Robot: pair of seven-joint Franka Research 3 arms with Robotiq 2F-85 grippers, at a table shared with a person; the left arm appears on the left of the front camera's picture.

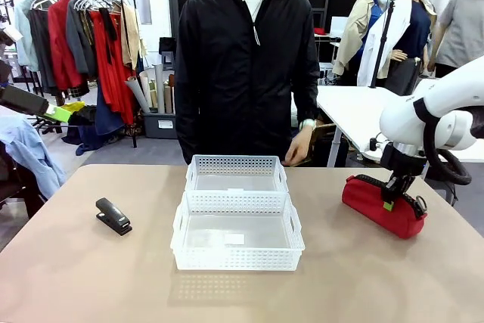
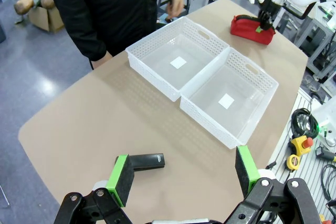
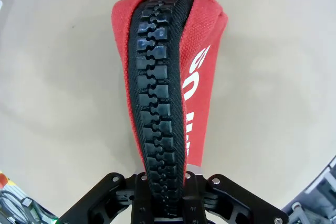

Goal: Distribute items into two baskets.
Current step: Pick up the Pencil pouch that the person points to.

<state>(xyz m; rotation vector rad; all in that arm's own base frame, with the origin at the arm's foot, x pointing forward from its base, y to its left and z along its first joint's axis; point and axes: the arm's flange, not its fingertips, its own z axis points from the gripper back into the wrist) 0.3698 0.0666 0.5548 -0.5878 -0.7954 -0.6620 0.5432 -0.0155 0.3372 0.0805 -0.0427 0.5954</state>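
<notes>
Pouch grab: right gripper [image 3: 164, 184] clamped on the zipper ridge of the red pouch [image 3: 202, 66] at the table's [image 1: 76, 277] right side; left gripper [image 2: 184, 170] spread wide, holding nothing.

Right fingertips are hidden behind the zipper in the wrist view, and the pouch's near end is cut off there. The white print on its side is only partly visible and unreadable. The pouch lies zipper-up with its long axis running straight away from the gripper; in the front view it runs diagonally, far-left to near-right. It is soft red fabric with a chunky black zipper and a red tab at the far end. The black stapler [image 1: 113, 215] sits on the left side of the table, below the left gripper, also diagonal. Two white lattice baskets [image 1: 237, 262] touch at mid-table. A person [image 1: 246, 58] stands behind them.
</notes>
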